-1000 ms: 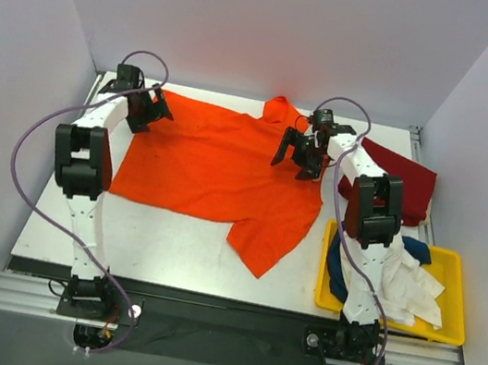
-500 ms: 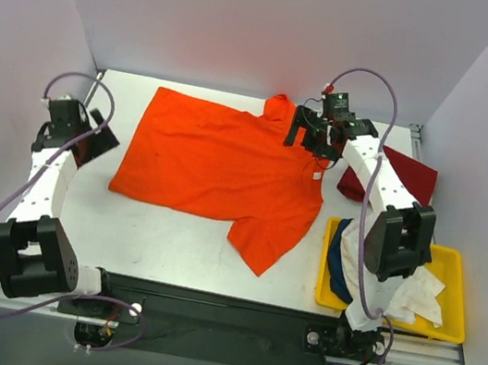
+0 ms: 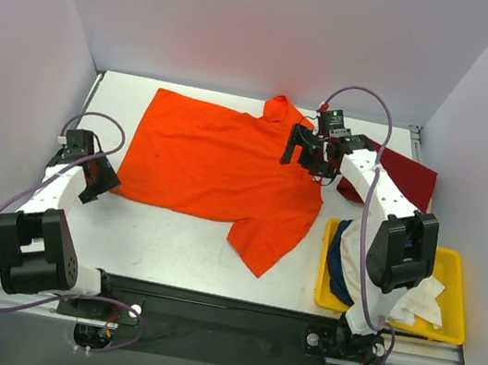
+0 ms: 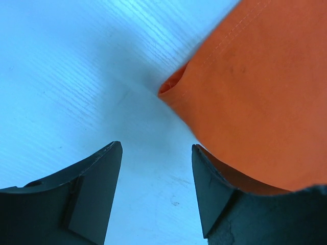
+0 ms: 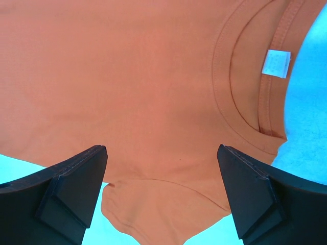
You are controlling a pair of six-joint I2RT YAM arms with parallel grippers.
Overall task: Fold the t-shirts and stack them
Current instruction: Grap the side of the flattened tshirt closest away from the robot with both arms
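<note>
The bright orange t-shirt (image 3: 219, 164) lies spread flat on the white table. My left gripper (image 3: 99, 179) is open at the shirt's near left hem corner. In the left wrist view that gripper (image 4: 156, 153) has bare table between its jaws, and the orange corner (image 4: 250, 87) lies by its right finger. My right gripper (image 3: 310, 151) is open above the collar side of the shirt. In the right wrist view that gripper (image 5: 161, 150) hangs wide open and empty over the orange cloth (image 5: 127, 76), near the collar and its white label (image 5: 276, 64). A dark red t-shirt (image 3: 404, 177) lies at the right.
A yellow plastic bin (image 3: 455, 265) stands at the near right and holds a navy shirt (image 3: 337, 254) and a white shirt (image 3: 417, 296). Grey walls close in the left, back and right sides. The right arm reaches over the bin.
My left gripper has moved from the shirt's far left corner, out past the left edge, to its near left corner. My right gripper has shifted a little over the collar area.
</note>
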